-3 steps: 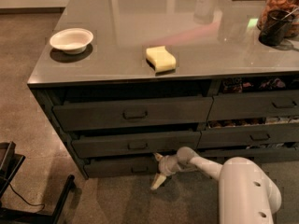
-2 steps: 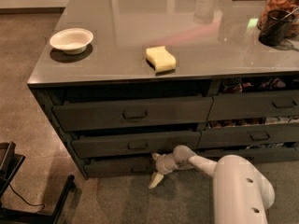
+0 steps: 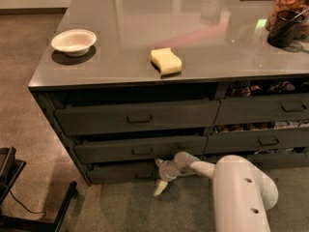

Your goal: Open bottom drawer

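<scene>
Low at the foot of the cabinet (image 3: 48,105), the white arm (image 3: 241,192) reaches in from the lower right. The gripper (image 3: 158,175) sits right at the front of the bottom drawer (image 3: 118,172), just right of that front's middle, well left of the seam between the two drawer stacks. The claw is released: one pale finger (image 3: 160,188) angles down toward the floor (image 3: 120,207), the other shows as a short tip above, and nothing is caught between them.

The bottom drawer is the lowest of the left stack, a thin dark front tucked under the middle drawer (image 3: 140,149). Its handle is a faint dark shape just left of the gripper. Whether the gripper touches it cannot be told.

The top drawer (image 3: 137,116) stands tall above both, loop handle at its middle. On the grey countertop (image 3: 125,18) a white bowl (image 3: 74,41) rests near the left edge and a yellow sponge (image 3: 166,61) lies near the front edge, well apart.
</scene>
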`<state>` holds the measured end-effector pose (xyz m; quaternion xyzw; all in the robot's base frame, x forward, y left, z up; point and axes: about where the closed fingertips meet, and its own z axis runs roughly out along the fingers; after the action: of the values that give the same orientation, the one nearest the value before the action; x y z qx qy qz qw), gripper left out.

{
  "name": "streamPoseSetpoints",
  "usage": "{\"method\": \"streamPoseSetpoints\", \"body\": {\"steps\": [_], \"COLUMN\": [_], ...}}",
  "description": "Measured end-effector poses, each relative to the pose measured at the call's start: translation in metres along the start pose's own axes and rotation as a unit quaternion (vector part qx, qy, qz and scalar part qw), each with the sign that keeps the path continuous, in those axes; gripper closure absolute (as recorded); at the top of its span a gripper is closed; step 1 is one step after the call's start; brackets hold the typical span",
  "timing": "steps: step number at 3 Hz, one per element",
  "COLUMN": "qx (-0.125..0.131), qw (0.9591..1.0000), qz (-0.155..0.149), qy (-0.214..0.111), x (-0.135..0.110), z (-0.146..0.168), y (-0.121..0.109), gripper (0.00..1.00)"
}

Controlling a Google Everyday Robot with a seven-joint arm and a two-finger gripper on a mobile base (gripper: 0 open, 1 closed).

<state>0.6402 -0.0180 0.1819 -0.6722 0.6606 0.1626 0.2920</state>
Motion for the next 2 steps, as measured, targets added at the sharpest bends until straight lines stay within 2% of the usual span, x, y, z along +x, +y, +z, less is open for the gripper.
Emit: {"method": "streamPoseSetpoints", "body": {"steps": [2], "qx": [0.009], "qw": [0.9984], "qz": [-0.019], "qy": [0.052], "x": [0.0111], "z": [0.0063], "y": [0.0023], "gripper": [0.0]}}
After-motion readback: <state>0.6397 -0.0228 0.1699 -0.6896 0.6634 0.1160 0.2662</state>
